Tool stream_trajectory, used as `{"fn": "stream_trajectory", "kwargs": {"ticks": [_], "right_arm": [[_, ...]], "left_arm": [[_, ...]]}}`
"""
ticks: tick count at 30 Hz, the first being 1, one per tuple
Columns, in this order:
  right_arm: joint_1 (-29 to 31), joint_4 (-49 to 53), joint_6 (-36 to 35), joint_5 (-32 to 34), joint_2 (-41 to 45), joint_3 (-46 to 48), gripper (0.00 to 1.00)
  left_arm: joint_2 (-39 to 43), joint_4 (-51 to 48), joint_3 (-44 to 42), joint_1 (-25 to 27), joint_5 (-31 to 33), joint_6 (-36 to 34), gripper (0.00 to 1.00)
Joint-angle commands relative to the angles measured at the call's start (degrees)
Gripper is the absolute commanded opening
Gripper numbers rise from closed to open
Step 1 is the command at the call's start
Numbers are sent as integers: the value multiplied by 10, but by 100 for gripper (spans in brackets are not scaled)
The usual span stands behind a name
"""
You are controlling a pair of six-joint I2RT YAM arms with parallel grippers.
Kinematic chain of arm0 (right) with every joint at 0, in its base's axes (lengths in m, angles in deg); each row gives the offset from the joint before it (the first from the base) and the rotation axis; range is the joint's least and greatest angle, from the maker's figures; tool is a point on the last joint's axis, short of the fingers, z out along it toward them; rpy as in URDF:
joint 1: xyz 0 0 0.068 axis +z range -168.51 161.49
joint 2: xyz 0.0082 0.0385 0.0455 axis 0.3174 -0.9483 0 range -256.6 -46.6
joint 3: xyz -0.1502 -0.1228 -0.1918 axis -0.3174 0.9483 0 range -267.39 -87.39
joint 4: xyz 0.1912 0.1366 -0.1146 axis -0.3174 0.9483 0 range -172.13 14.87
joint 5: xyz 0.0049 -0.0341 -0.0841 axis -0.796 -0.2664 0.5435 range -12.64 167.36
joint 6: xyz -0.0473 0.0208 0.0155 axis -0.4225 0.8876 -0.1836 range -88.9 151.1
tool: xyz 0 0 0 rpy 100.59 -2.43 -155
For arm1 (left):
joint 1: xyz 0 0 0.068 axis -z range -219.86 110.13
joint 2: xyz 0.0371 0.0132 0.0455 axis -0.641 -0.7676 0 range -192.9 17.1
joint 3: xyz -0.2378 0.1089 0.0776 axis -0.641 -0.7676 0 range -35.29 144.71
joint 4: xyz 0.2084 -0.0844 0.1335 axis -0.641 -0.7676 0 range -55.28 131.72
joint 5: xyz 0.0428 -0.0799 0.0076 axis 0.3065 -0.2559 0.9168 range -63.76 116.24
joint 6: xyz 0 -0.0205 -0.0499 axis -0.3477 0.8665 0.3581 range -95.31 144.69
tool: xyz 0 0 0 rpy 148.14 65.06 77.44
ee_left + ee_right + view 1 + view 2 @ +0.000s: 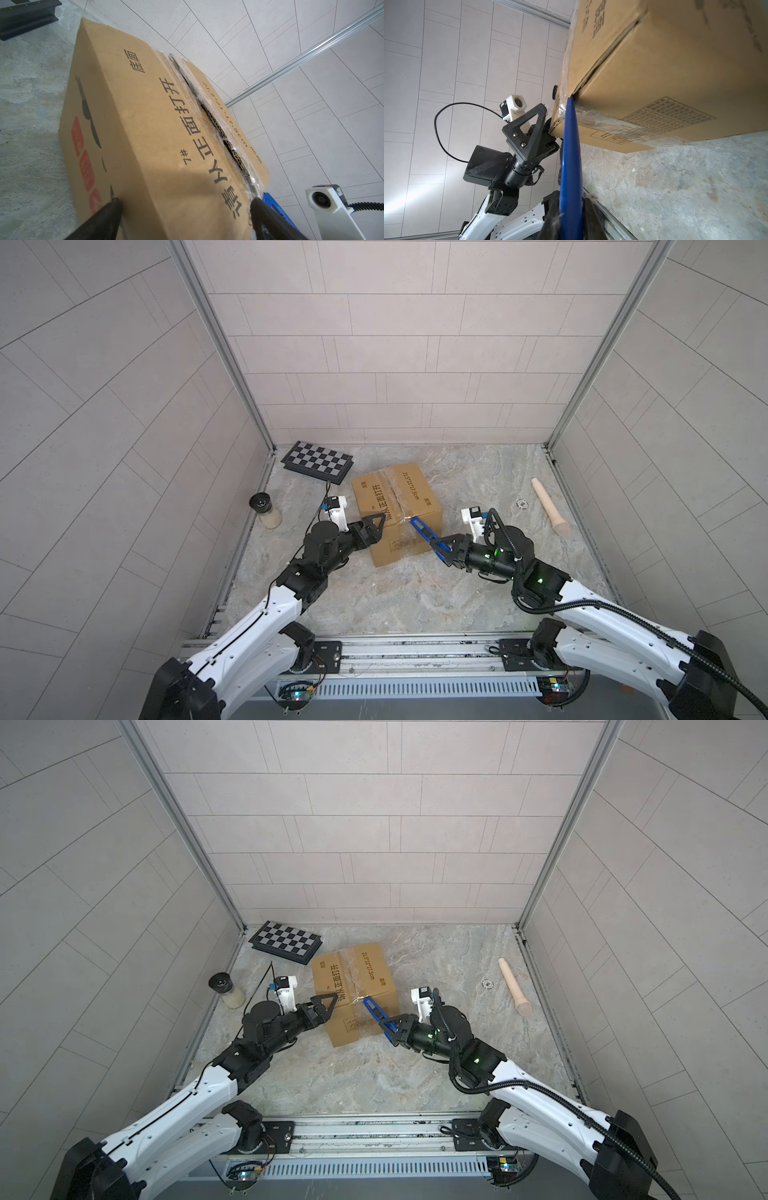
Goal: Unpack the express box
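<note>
The express box [395, 506] [353, 982], a brown carton with black print, stands on the stone floor in both top views. Along its top seam [207, 112] the clear tape is torn and a dark gap shows. My left gripper [376, 526] [326, 1006] [185, 204] is open, and its black fingers straddle the box's near left top edge. One fingertip [113, 204] rests on the side face. My right gripper [442, 545] [392, 1027] [570, 199] is shut on a blue cutter [422, 531] [570, 149]. The cutter's tip sits at the near end of the seam, on the crumpled tape [596, 120].
A black-and-white checkered board case [318, 462] [286, 940] lies behind the box on the left. A black-lidded jar [266, 510] stands by the left rail. A pale wooden stick [550, 506] and a small round drain [521, 504] are to the right. Tiled walls enclose three sides.
</note>
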Motion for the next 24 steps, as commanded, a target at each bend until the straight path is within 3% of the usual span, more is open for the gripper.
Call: {"fn": "stream_trajectory", "kwargs": {"ticks": [1,17,24], "right_arm": [[12,-22,-15,-30,-7,-12,0],[12,-90,36,-31,0,-28,0],[36,29,-48,-18,-28,-57,0]], "left_arm": [[0,46,2,20,-23,8,100],[-25,57,-18,28,2,5,100],[-30,75,-4,46,2,9,100]]}}
